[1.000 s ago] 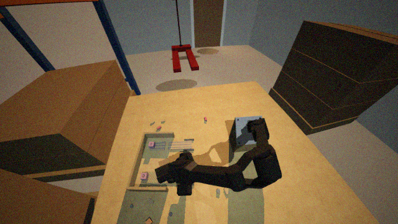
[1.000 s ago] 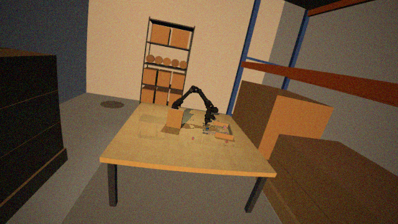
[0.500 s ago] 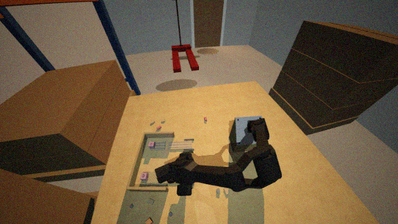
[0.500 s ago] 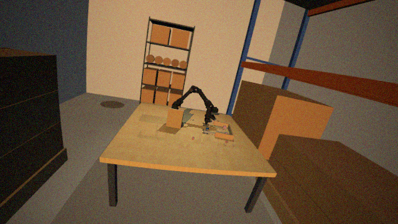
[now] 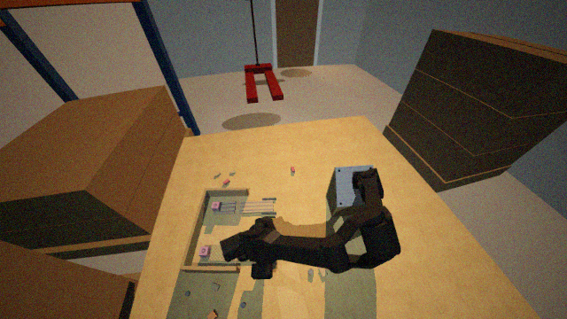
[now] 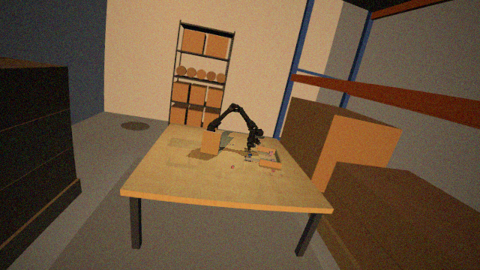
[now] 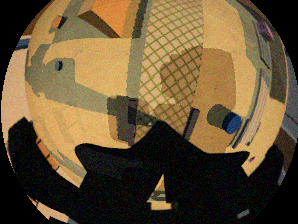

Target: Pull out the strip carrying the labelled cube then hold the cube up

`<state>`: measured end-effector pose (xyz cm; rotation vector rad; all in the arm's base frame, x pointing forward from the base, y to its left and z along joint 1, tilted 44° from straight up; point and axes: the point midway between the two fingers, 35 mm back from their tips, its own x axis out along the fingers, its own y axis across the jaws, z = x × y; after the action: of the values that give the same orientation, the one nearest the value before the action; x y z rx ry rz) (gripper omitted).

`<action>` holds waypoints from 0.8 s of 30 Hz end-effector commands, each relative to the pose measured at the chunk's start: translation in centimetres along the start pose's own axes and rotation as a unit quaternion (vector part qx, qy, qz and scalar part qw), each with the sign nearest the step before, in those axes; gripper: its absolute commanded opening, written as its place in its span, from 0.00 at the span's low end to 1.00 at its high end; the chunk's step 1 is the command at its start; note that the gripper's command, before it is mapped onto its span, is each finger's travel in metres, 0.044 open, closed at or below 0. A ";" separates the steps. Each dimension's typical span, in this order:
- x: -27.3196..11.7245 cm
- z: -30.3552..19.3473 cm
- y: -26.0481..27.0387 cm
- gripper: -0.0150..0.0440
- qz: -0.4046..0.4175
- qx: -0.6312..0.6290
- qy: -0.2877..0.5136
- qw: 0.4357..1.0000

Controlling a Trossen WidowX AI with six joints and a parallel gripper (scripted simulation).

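My gripper [image 5: 262, 272] [image 6: 249, 148] [image 7: 160, 124] is shut, with nothing visible in it. It points down, low over the near part of a cross-hatched strip [image 5: 217, 255] [image 7: 175, 30]; whether the tips touch it is unclear. The strip shows no break in the wrist view. One pink-purple cube [image 5: 204, 251] sits at its far end, its mark too blurred to read. A lined strip [image 5: 259, 207] [image 7: 254, 117] lies parallel, with a gap along its length. Another similar cube [image 5: 215, 206] [image 7: 265, 31] sits at its far end. My arm covers part of the first strip.
Low walls [image 5: 210, 268] [image 6: 270, 165] surround the strips' far ends on three sides. Dark upright bars [image 7: 131, 121] flank the near end. A blue cylinder [image 7: 232, 123] stands between the strips. Small loose pieces, including an orange one [image 5: 213, 314], lie around. My arm stands on a box [image 5: 345, 177] [image 6: 211, 142].
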<state>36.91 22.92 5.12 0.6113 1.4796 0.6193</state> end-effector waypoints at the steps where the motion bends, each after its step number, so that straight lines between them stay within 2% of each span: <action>1: 0.4 0.1 -0.1 0.25 -0.003 0.000 0.001 1.000; 24: 0.5 -3.2 0.0 0.25 -0.003 0.001 0.002 1.000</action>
<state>34.71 22.92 5.04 0.6139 1.4680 0.6141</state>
